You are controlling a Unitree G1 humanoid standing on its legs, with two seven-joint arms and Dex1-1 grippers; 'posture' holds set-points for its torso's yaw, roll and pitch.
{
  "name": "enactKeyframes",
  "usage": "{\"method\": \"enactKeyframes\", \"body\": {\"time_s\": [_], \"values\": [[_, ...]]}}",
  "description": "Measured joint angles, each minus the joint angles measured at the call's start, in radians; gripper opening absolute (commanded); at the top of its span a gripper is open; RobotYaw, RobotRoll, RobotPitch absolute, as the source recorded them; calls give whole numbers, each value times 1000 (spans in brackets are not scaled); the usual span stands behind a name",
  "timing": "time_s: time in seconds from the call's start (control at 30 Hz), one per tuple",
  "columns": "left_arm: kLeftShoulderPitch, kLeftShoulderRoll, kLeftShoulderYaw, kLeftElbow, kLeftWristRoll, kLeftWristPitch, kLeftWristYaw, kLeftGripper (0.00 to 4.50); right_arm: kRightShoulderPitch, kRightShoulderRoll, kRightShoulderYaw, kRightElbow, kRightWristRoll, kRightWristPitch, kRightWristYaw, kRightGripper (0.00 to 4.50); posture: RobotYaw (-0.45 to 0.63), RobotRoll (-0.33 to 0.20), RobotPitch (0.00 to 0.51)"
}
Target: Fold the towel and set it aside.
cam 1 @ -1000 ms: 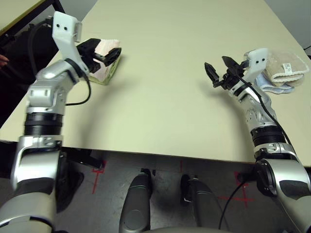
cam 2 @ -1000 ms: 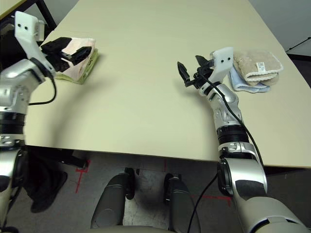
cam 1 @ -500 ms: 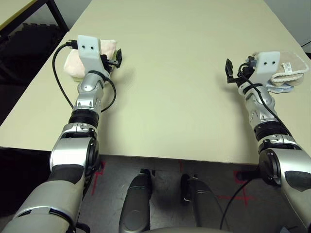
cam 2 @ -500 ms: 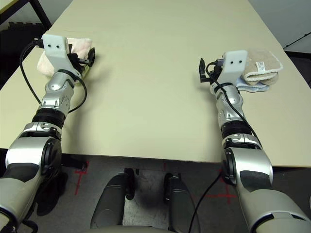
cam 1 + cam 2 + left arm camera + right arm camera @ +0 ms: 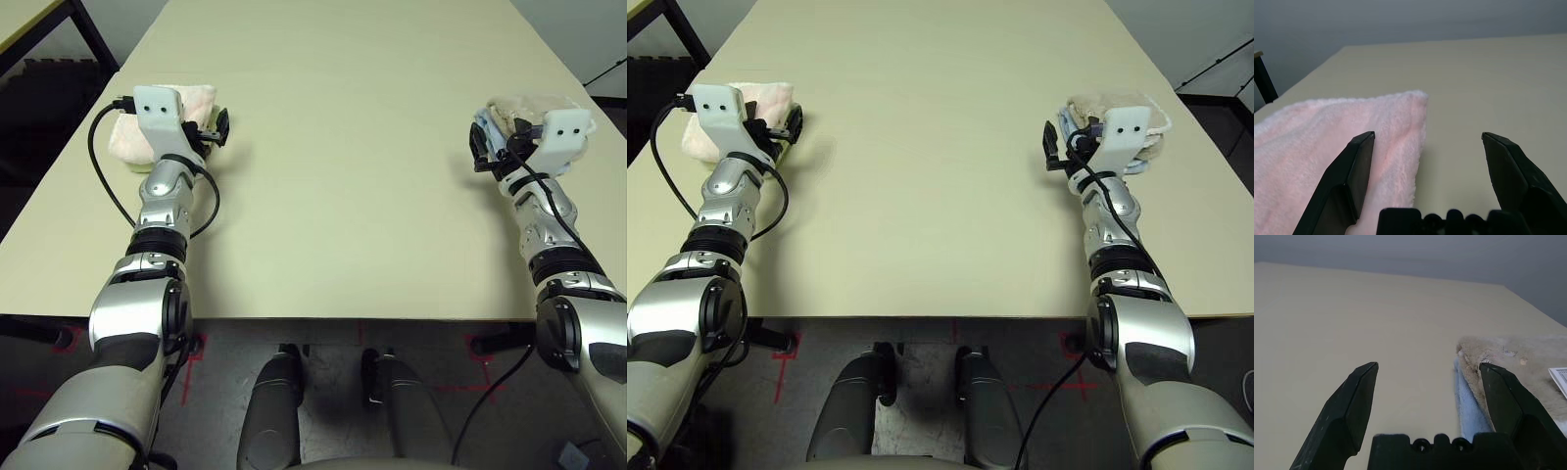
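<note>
Resting folded on table, pink towel (left gripper spread, empty)

Both of the robot's silver, segmented metal forearms carry ribbed black rings at the joints, and a thin black cable loops loosely along the left one while another black cable runs down the right. Each wrist ends in a white boxy plastic camera housing marked with two small dark dots. Beyond the housings sit the left gripper with two wedge-shaped matte black fingers and the matching right gripper of two black tapered fingers, each pair rising from a black scalloped base bar with small round holes.
</note>
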Motion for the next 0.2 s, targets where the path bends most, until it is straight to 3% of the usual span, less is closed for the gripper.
{"method": "enactKeyframes", "body": {"time_s": [0.2], "values": [[6, -1, 1, 1, 3, 13, 2, 4428, -1, 10, 0, 0, 0, 8, 6, 4500, 13, 0, 157]]}}
